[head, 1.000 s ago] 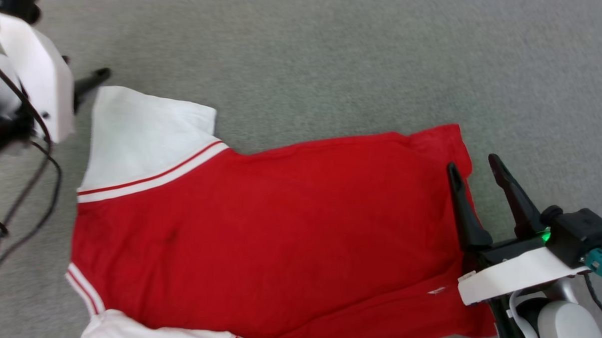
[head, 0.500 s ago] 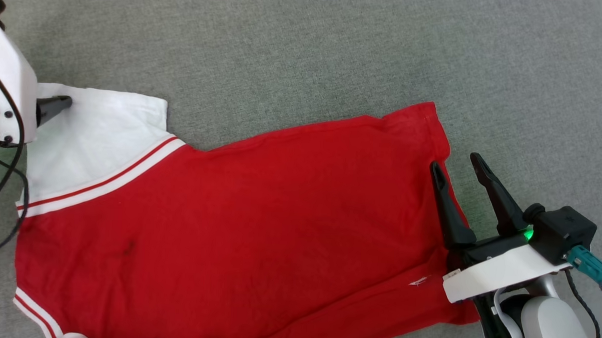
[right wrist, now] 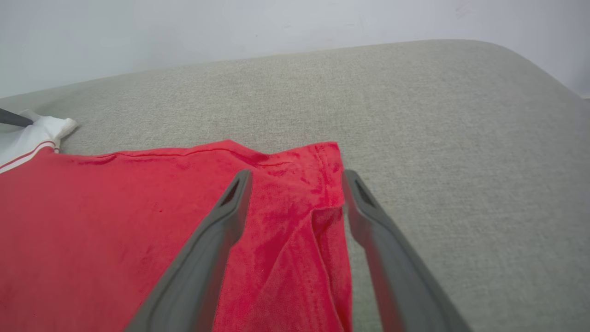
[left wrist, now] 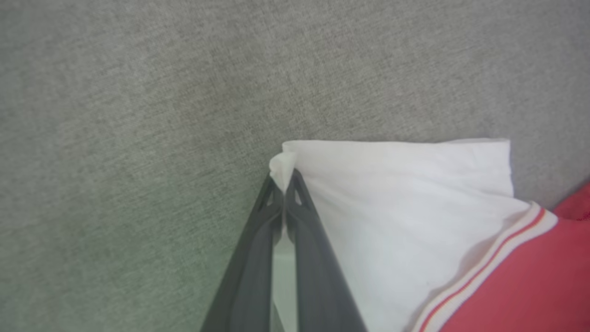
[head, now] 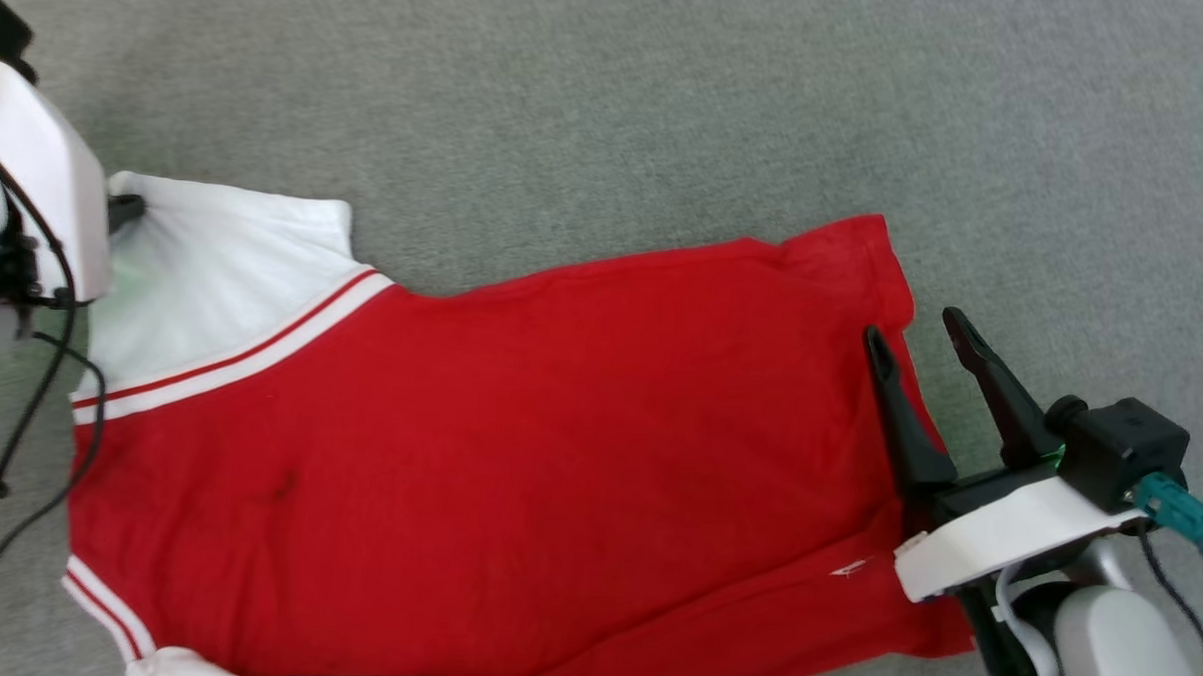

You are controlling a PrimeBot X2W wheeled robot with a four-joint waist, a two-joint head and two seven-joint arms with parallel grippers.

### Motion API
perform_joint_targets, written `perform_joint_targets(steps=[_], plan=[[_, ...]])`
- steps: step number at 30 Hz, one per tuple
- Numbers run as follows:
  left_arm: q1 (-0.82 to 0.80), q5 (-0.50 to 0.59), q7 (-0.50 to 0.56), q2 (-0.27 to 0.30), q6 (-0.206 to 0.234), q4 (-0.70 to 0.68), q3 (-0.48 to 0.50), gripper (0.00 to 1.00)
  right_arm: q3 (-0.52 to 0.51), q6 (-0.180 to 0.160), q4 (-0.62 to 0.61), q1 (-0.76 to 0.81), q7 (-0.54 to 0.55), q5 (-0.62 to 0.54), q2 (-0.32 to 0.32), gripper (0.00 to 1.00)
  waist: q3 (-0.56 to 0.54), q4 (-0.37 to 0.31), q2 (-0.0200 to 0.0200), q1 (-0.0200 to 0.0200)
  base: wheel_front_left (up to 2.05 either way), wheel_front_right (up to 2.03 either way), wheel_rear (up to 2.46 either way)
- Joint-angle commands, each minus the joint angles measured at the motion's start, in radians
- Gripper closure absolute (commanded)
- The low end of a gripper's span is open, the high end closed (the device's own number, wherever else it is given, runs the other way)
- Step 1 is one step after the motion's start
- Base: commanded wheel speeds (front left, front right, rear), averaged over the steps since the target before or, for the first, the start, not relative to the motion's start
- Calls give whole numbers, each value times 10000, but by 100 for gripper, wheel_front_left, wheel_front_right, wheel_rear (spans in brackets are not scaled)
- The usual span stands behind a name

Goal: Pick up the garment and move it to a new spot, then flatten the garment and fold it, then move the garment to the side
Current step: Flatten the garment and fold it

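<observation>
Judging progress from the lie of the cloth: finds the red thin-fabric short-sleeved shirt with white sleeves and red-white striped trim [head: 518, 445] spread nearly flat, no print showing, across the middle of the grey woven upholstered surface [head: 670, 100], well short of its far rounded edge. Looks like the flattening stage — no fold made yet, a few shallow wrinkles near the red hem, and the move to the side not begun. Probably calls for a tug at both ends, then the folds.

Pinches the outermost white corner with the left gripper [left wrist: 284, 177], dark fingers pressed together on a small peak of fabric raised slightly off the surface. Holds nothing in the right gripper [head: 914, 329]: fingers spread wide, straddling the red hem at the opposite end — one finger over the cloth, the other over bare grey upholstery, hem edge rumpled between them. Cannot tell whether those fingertips touch the fabric or hover just above it.
</observation>
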Motion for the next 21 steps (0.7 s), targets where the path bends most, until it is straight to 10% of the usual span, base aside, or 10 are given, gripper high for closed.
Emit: perform_joint_targets(steps=[1,21], plan=[[176,40,-57,-93,-28,57,-64,100,-63,-4,-51,-16,56,-10,-117,0,-184,172,0,-1,0,0,0],[279,94,-2013,-338,-859,-3536,-1537,100,-537,-4,-89,-2413,8347,1342,-3392,0,-758,2547,0,-1,0,0,0]])
